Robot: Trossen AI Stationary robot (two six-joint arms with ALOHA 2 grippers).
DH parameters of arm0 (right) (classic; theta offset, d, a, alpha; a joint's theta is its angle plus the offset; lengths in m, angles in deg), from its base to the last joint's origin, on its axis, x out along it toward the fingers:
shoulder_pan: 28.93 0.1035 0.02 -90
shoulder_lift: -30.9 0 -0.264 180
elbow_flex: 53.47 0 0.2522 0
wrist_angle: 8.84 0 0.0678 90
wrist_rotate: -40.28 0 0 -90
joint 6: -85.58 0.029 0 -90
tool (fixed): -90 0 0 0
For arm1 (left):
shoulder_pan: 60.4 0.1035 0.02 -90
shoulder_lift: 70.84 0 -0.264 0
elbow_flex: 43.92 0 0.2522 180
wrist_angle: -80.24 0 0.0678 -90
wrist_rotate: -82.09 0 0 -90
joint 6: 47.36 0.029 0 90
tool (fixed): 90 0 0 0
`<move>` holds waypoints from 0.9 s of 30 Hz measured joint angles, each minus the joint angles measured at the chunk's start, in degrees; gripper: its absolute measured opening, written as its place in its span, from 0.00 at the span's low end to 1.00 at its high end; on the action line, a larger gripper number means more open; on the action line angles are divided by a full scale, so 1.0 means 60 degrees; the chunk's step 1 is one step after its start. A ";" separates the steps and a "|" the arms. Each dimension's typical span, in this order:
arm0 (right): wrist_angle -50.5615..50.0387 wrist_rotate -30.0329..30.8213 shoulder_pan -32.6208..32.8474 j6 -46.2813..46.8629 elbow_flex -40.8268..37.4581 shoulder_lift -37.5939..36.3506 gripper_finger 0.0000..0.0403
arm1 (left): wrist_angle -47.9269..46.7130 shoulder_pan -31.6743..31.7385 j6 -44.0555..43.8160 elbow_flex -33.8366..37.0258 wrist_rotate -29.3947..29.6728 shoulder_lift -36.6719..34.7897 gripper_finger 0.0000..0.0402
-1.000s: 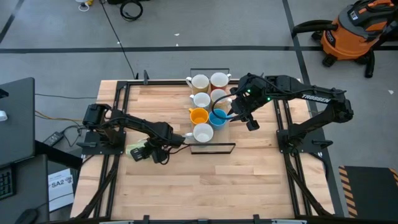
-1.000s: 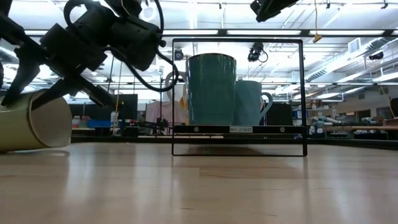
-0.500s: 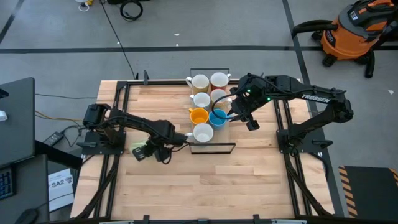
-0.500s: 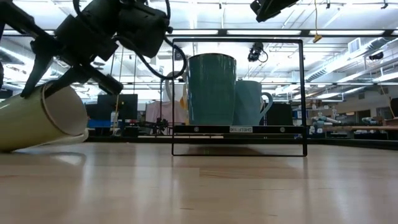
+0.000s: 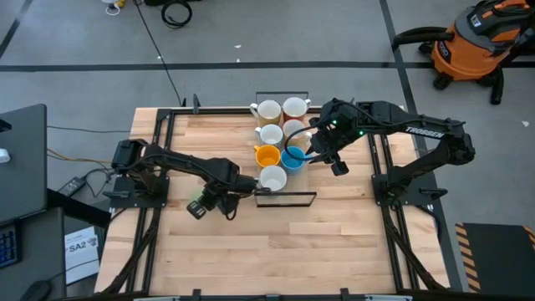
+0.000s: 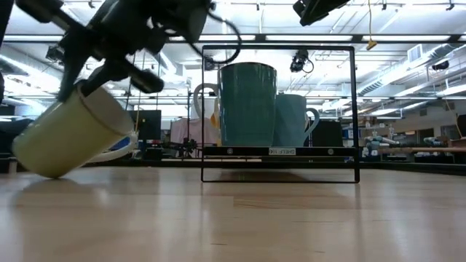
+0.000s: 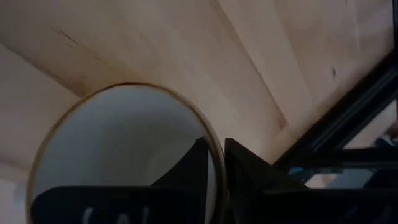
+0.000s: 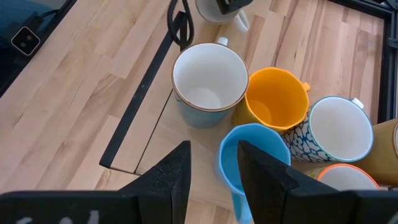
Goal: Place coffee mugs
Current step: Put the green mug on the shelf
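Lifted and swung toward the rack since a second ago, the pale green mug (image 6: 73, 138) now hangs tilted off the desk (image 5: 276, 242), where earlier it lay on its side on the wood, farther to the left arm's side. Over that second it rose in stages, its open mouth tipping up and its base hanging lowest, and in the high view the left arm has drawn in closer to the black wire rack (image 5: 284, 198).

That rack is the biggest fixture in play. It frames the mugs already gathered: a white-lined pale blue one (image 8: 209, 84) at the near corner, an orange one (image 8: 277, 98) beside it, a bright blue one (image 8: 252, 158), a blue-patterned one (image 8: 339, 134), and a tan one and a red one at the far end. They stand upright and packed close, likely so that more fit inside the frame.

My guess is the tilt comes from the hold: the left pincer (image 7: 214, 163) is pressed onto the rim, one finger inside the white bowl and one outside, so the mug hangs from one side of its lip.

Over the bright blue mug sits the right pincer (image 8: 213, 171), fingers spread either side of its rim with a gap showing. It has not shifted over the second, so it seems to be waiting.
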 joint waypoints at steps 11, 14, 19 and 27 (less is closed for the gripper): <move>-0.0002 0.0000 0.0001 0.0000 0.0000 -0.0002 0.34 | 0.0035 -0.0087 -0.0751 -0.0698 0.0005 -0.0014 0.08; -0.0002 0.0000 0.0001 -0.0001 0.0000 0.0000 0.34 | 0.0038 -0.0229 -0.0811 -0.0701 0.0050 -0.0015 0.08; -0.0002 0.0000 0.0001 0.0000 0.0000 0.0000 0.34 | 0.0237 -0.0647 -0.0845 -0.0777 0.0033 -0.0018 0.08; 0.0012 0.0000 -0.0001 -0.0001 -0.0004 0.0000 0.34 | 0.0979 -0.1144 -0.0856 -0.1365 -0.0028 -0.0022 0.08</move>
